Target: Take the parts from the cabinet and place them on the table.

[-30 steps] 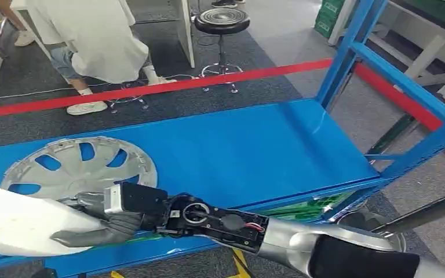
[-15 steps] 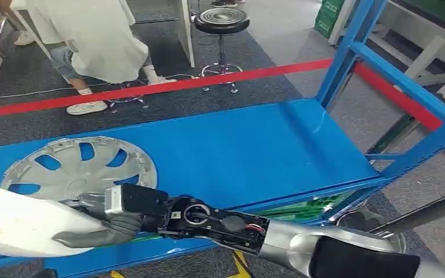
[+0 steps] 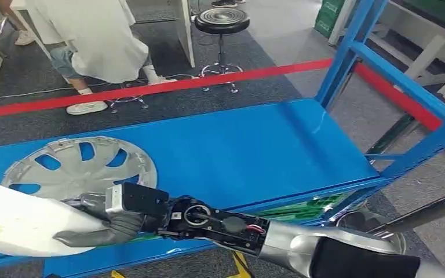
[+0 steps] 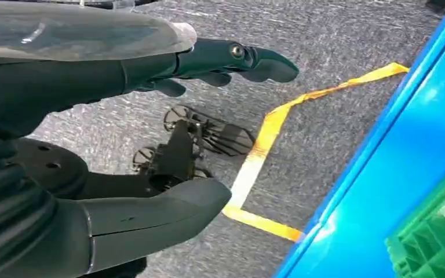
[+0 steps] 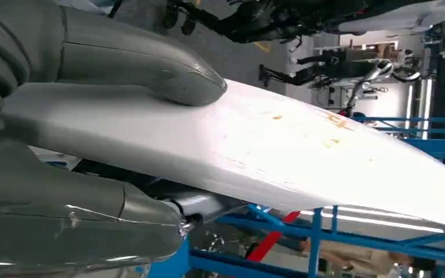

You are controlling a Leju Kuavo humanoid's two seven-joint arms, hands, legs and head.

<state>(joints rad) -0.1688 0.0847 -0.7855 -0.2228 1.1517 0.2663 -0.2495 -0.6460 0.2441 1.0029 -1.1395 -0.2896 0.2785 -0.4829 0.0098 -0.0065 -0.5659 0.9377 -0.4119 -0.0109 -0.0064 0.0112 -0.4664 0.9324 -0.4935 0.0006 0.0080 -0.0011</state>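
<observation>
- Head view: the right hand [image 3: 107, 217] grips a long white panel [image 3: 17, 223] at the blue shelf's [image 3: 237, 150] front edge, beside a silver wheel cover [image 3: 78, 168].
- Right wrist view: the thumb [image 5: 145, 66] presses the panel's [image 5: 278, 156] face.
- Left wrist view: the left hand [image 4: 150, 133] hangs over grey floor [image 4: 324, 52], fingers apart, holding nothing.

I see a long white curved panel [image 3: 17, 223] held over the shelf's front edge; a silver hubcap [image 3: 78, 168] lies flat behind it.

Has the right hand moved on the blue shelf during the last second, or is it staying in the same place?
No. The right hand still grips the white panel just below the silver wheel cover on the blue shelf.
</observation>
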